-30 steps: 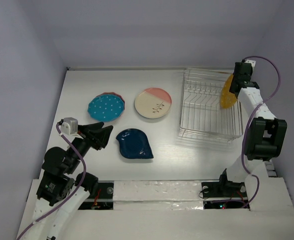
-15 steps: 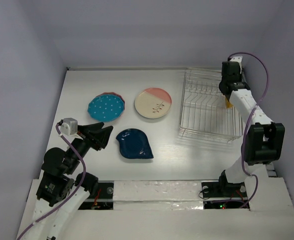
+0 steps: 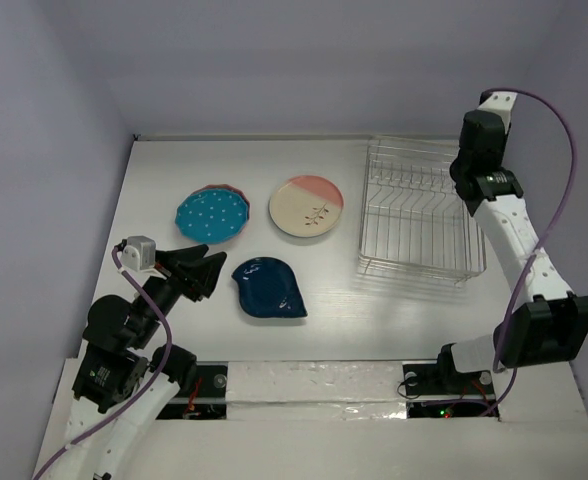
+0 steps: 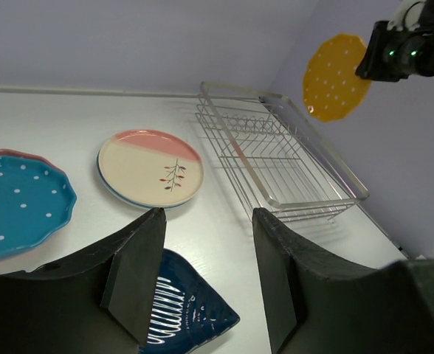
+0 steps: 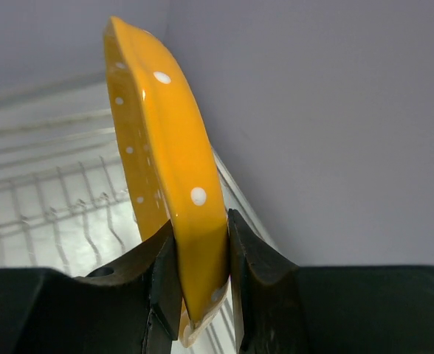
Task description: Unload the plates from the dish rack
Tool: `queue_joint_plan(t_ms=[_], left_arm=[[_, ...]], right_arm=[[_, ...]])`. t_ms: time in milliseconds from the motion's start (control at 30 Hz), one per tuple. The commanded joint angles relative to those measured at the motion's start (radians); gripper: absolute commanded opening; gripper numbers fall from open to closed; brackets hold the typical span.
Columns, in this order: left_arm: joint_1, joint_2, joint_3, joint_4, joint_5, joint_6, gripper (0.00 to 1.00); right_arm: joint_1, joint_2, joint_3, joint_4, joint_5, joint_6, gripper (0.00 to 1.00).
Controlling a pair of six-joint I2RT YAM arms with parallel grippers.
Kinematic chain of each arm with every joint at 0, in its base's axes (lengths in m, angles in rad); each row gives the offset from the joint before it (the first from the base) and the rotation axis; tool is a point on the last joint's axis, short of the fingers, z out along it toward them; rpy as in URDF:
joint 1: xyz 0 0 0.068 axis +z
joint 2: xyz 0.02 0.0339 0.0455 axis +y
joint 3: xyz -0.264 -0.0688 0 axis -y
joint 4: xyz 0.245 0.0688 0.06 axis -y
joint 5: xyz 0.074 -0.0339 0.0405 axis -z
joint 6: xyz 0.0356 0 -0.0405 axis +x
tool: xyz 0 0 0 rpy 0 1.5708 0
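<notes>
Right gripper (image 5: 202, 284) clamped on the rim of the yellow-orange white-dotted plate (image 4: 336, 77), held on edge in the air over the silver wire dish rack (image 4: 317, 205), not touching it. Left gripper (image 4: 206, 221) near the dark blue leaf-shaped dish (image 3: 269, 287), fingers apart, nothing between. Light blue dotted plate (image 3: 212, 216) and cream-and-pink sprig plate (image 3: 306, 206) flat on the table, left of the rack.

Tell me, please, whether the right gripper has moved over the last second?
Yes. The right gripper, shut on the yellow-orange dotted plate, has risen toward the top camera, higher above the dish rack's right rim.
</notes>
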Motion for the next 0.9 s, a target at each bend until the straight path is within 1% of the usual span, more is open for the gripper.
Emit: queue_joint_plan(t_ms=[0,33,67,167,200,233,267,300,333,367,400,433,467,500,533,567,600,633,700,733,800,867], left_arm=[[-0.006,0.003,0.002,0.046,0.005,0.006,0.47],[-0.006,0.003,0.004,0.044,-0.001,0.004,0.47],[-0.006,-0.003,0.004,0.044,-0.006,0.006,0.47],[-0.006,-0.006,0.007,0.038,-0.035,0.004,0.47],[-0.006,-0.004,0.008,0.035,-0.042,0.003,0.48],[-0.006,-0.004,0.01,0.027,-0.053,0.001,0.48],[-0.006,-0.006,0.013,0.026,-0.071,0.003,0.48],[-0.006,-0.008,0.015,0.024,-0.079,0.0,0.5],[-0.006,-0.009,0.016,0.018,-0.099,-0.002,0.51],[-0.006,-0.012,0.019,0.017,-0.11,0.0,0.52],[0.005,-0.018,0.019,0.014,-0.121,-0.002,0.52],[0.005,-0.021,0.021,0.012,-0.133,-0.003,0.52],[0.005,-0.027,0.021,0.011,-0.136,-0.006,0.53],[0.014,-0.029,0.021,0.009,-0.166,-0.006,0.53],[0.014,-0.031,0.021,0.009,-0.173,-0.009,0.53],[0.014,-0.029,0.021,0.009,-0.177,-0.011,0.53],[0.014,-0.031,0.021,0.007,-0.18,-0.011,0.53],[0.023,-0.029,0.021,0.007,-0.185,-0.014,0.53],[0.024,-0.021,0.019,0.007,-0.188,-0.014,0.53],[0.024,-0.017,0.021,0.004,-0.19,-0.014,0.53],[0.024,-0.008,0.021,0.003,-0.193,-0.015,0.53],[0.024,-0.004,0.021,0.001,-0.194,-0.014,0.53]], right_arm=[[0.043,-0.089,0.153,0.099,-0.042,0.145,0.0],[0.058,-0.108,0.16,0.071,-0.08,0.217,0.0],[0.101,-0.115,0.167,0.06,-0.17,0.251,0.0],[0.186,-0.126,0.167,0.06,-0.303,0.412,0.0],[0.242,-0.12,0.148,0.074,-0.404,0.459,0.0],[0.27,-0.114,0.135,0.124,-0.453,0.502,0.0],[0.296,-0.096,0.116,0.161,-0.495,0.589,0.0],[0.321,-0.083,0.095,0.21,-0.579,0.637,0.0],[0.37,-0.065,0.055,0.308,-0.62,0.726,0.0],[0.397,-0.042,0.041,0.356,-0.65,0.765,0.0],[0.423,0.014,0.032,0.405,-0.692,0.8,0.0],[0.472,0.048,0.032,0.486,-0.714,0.863,0.0],[0.493,0.087,0.045,0.513,-0.734,0.892,0.0],[0.511,0.171,0.064,0.533,-0.765,0.927,0.0],[0.529,0.211,0.081,0.594,-0.801,0.959,0.0],[0.561,0.251,0.113,0.623,-0.817,1.022,0.0],[0.577,0.289,0.136,0.642,-0.841,1.052,0.0],[0.591,0.367,0.168,0.637,-0.846,1.072,0.0],[0.632,0.435,0.24,0.637,-0.839,1.127,0.0],[0.643,0.501,0.266,0.622,-0.84,1.142,0.0],[0.669,0.553,0.311,0.619,-0.843,1.191,0.0],[0.681,0.611,0.318,0.649,-0.845,1.242,0.0]])
